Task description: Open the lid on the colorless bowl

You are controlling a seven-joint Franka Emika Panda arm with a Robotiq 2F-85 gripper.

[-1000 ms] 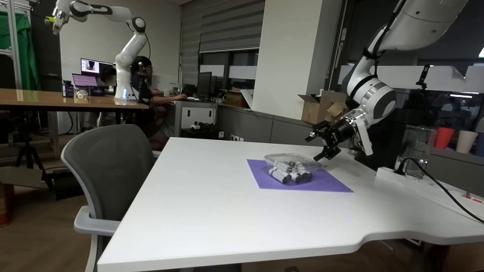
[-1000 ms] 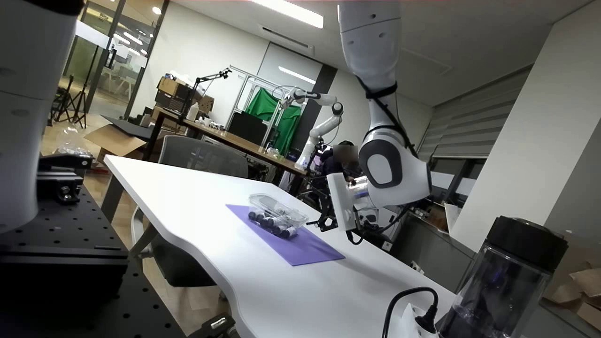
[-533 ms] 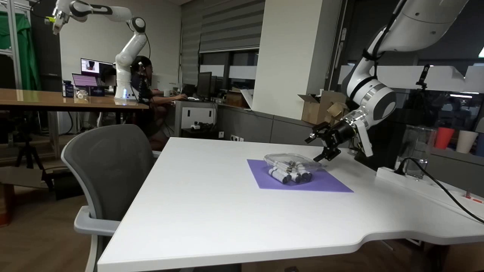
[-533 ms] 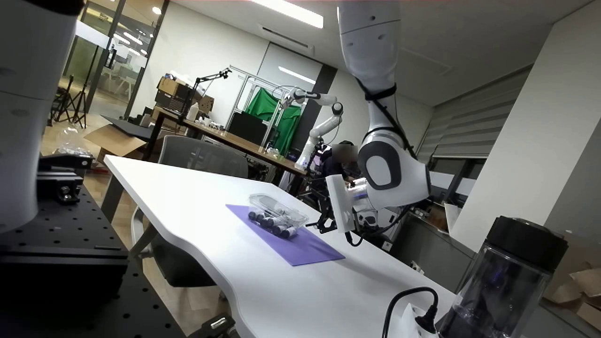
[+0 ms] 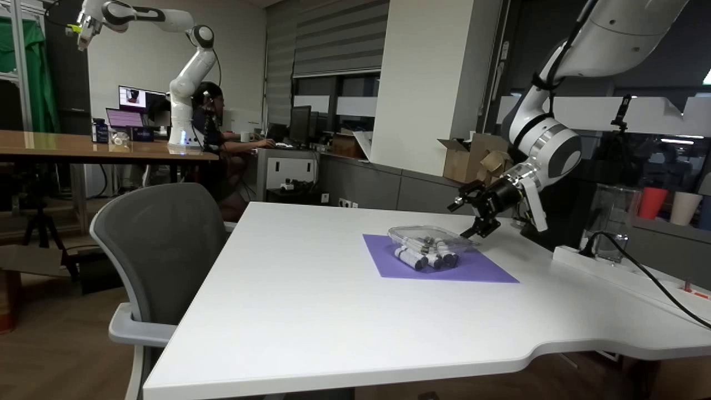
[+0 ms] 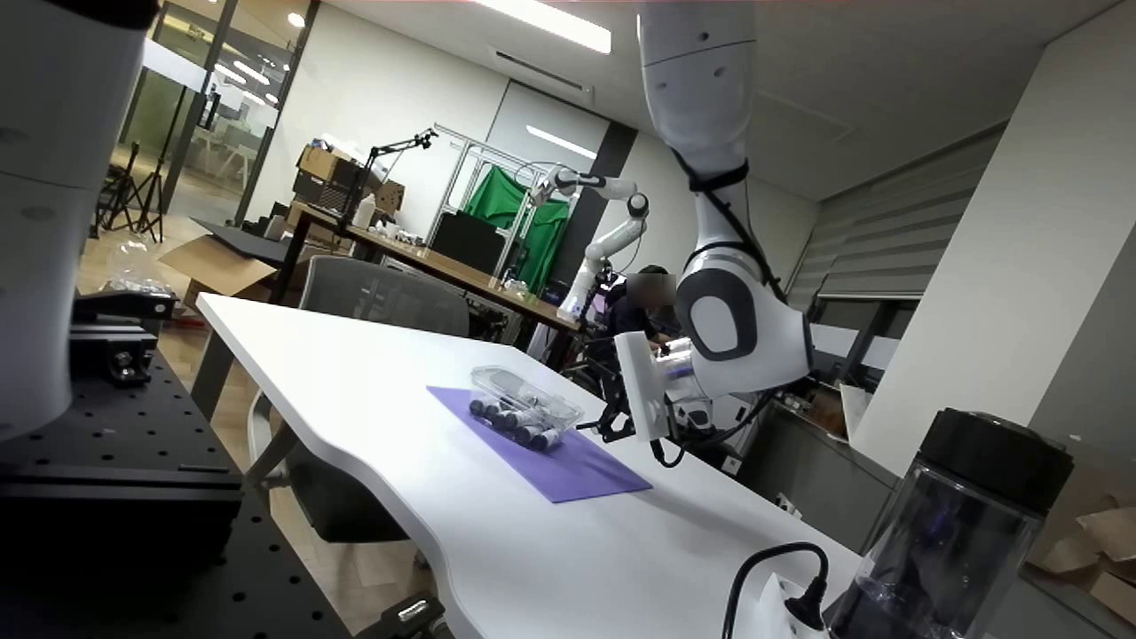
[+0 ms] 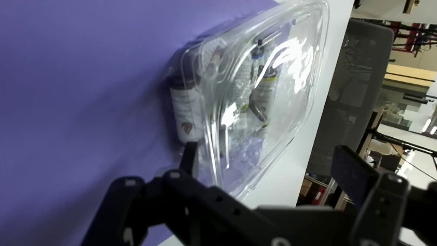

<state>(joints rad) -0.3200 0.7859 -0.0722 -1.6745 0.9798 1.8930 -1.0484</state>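
The colorless bowl [image 5: 430, 266] sits on a purple sheet in both exterior views, with several white, dark-capped tubes inside; it also shows there [image 6: 510, 424]. Its see-through lid [image 5: 425, 231] lies over it, and its rim juts towards my gripper; it shows here too [image 6: 524, 395]. My gripper [image 5: 459, 219] is open and tilted beside the lid's edge. In the wrist view the lid [image 7: 290, 99] lies partly between the spread fingers [image 7: 268, 165], with one fingertip at its rim and the other well off it. I cannot tell whether that fingertip touches.
The purple sheet [image 5: 389, 269] lies on the white table [image 5: 311, 311]. A power strip [image 5: 577, 262] with a black cable runs along the table's edge. A clear jar with a black top [image 6: 950, 532] stands near it. A grey chair [image 5: 161, 250] stands at the table's side.
My gripper has shifted only very slightly, a little lower in an exterior view, with its fingers still spread. The lid and the bowl have not visibly moved.
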